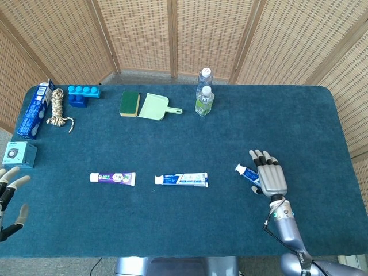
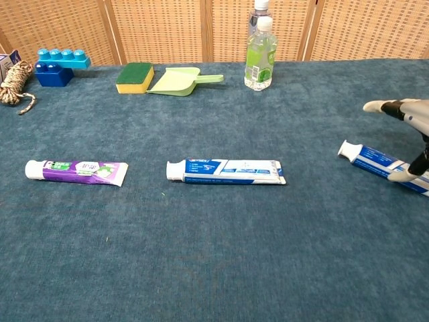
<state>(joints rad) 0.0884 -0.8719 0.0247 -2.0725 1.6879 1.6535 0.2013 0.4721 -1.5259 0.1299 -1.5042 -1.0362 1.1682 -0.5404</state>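
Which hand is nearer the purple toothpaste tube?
Left. The left hand sits at the table's near-left edge, just left of the purple toothpaste tube. The right hand is far off to the right, over the rightmost blue toothpaste tube.

Both views are evenly and brightly lit from above, and only faint, soft shadows are cast on the table [image 1: 172,218]. No glare is seen. Sharp focus is kept throughout, though slight bending is noticed at the head view's edges.
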